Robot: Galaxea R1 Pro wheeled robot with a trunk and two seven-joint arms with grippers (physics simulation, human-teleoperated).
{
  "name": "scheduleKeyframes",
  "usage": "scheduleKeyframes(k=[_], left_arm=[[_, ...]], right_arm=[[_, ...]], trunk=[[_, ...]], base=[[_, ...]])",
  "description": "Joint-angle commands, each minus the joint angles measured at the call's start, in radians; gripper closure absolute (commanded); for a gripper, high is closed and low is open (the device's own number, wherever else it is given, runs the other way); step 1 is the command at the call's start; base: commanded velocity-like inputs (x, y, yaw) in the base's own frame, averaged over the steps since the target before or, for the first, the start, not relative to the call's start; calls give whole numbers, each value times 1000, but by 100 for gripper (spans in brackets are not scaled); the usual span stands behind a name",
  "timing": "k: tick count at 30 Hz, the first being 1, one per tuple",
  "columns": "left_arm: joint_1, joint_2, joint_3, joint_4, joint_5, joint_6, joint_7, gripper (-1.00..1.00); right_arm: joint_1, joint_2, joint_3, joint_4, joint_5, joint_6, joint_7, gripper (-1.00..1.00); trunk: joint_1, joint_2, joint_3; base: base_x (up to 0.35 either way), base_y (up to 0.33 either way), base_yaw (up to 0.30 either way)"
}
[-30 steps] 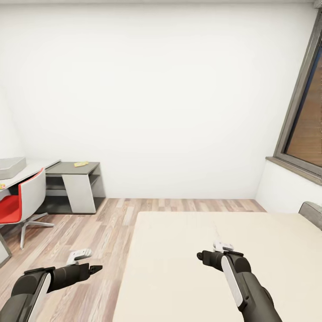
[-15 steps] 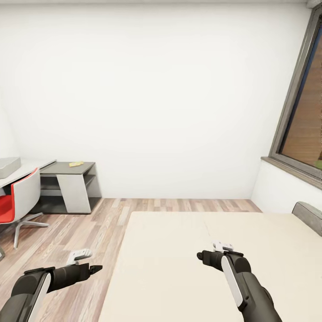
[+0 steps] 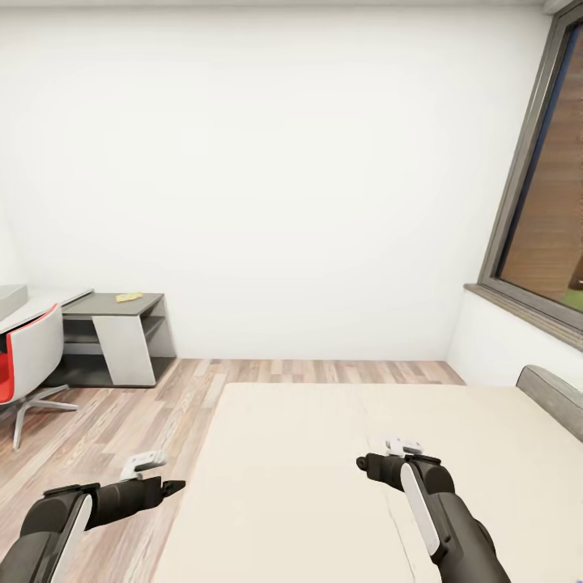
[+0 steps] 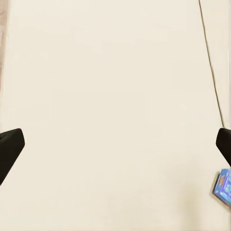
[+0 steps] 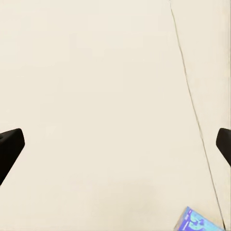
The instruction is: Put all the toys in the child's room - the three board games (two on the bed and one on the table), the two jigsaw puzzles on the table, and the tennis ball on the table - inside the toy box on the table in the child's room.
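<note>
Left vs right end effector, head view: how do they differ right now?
The left end effector hangs over the bed near its left edge; the right end effector hangs over the bed's cream top. The left points toward the right; the right points toward the left. Both are open and empty.

Even, bright, shadowless light filled the room, washing the white wall [image 3: 291, 186] almost featureless. The window [image 3: 544, 219] at the right leaned strongly (wide-angle distortion at the edge). Both wrist views were sharp but flat, the cream bed [image 4: 115, 96] showing scarcely any shading.
</note>
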Motion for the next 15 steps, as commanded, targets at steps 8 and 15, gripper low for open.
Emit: scheduleKeyframes(k=[8,15], left_arm=[[0,0,2,-1,-1,7,-5,-100],[0,0,2,-1,-1,7,-5,-100]], right_arm=[[0,1,-1,0,-10,3,-7,-100],[0,1,-1,15,-10,3,-7,-100]], trunk=[[0,-1,0],[0,-1,0]], base=[[0,-222,0],[0,-222,0]])
